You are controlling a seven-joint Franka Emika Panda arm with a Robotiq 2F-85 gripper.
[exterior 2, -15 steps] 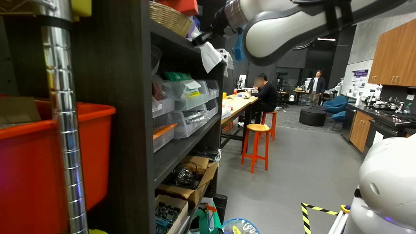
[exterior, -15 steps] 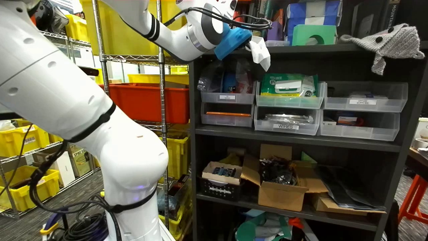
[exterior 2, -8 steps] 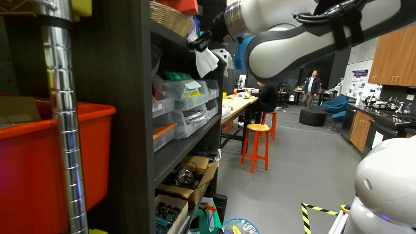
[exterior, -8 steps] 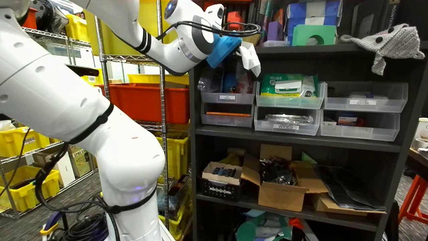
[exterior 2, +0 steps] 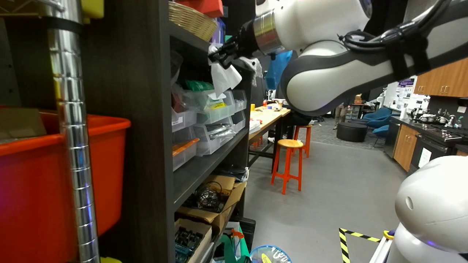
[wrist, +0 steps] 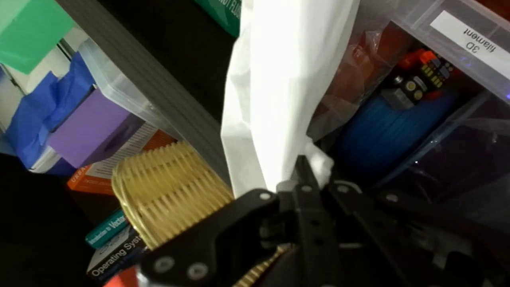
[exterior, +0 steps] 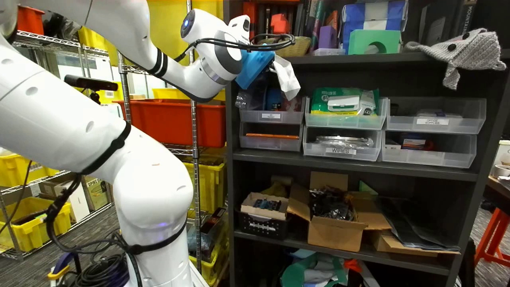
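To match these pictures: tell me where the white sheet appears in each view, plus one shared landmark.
In an exterior view, the white sheet hangs above centre, slightly right.
In an exterior view, the white sheet hangs from the gripper, above centre.
In the wrist view, the white sheet fills the upper middle.
Shared landmark: the wicker basket, in all three.

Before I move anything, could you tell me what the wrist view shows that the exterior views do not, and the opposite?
Only the wrist view: readable lettering on the 3D filament label and on the "Operating Syst" book.
Only the exterior views: the grey knitted toy, the open cardboard box and the large red bin.
Shared: the end effector gripping the white sheet, and the wicker basket.
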